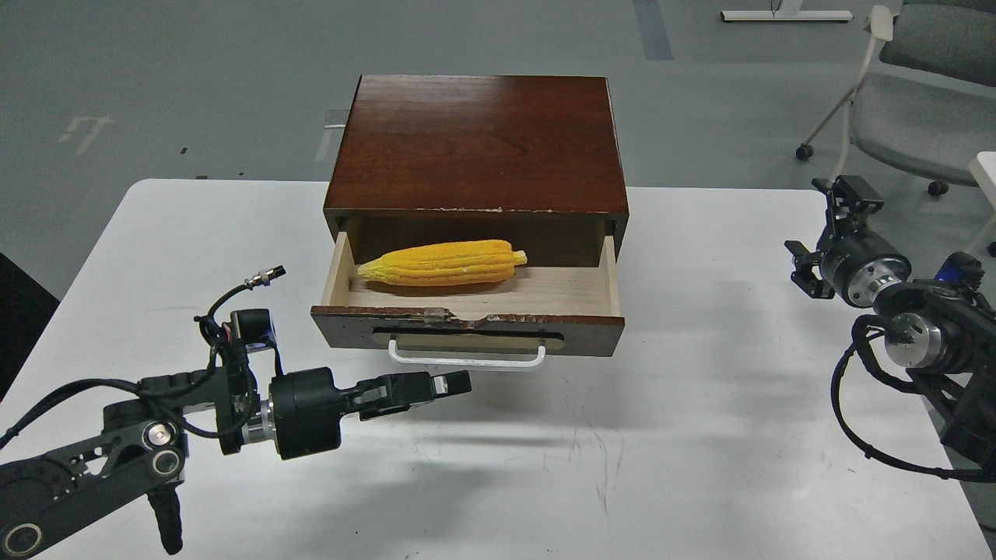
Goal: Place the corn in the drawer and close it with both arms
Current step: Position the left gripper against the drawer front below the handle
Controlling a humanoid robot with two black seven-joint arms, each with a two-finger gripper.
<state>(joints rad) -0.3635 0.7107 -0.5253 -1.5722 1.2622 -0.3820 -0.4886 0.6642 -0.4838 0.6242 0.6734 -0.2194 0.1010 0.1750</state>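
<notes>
The drawer of the dark brown wooden box is pulled open toward me. Its front has a chipped top edge and a white bar handle. The yellow corn lies on its side on the drawer's pale wood floor, toward the back left, pointed end to the left. My left gripper is shut and empty. It points right and hovers just below and left of the handle. My right gripper is open and empty, raised above the table's right edge, well away from the drawer.
The white table carries only the box. Its near half is bare and scuffed. A grey office chair stands on the floor beyond the table's right back corner.
</notes>
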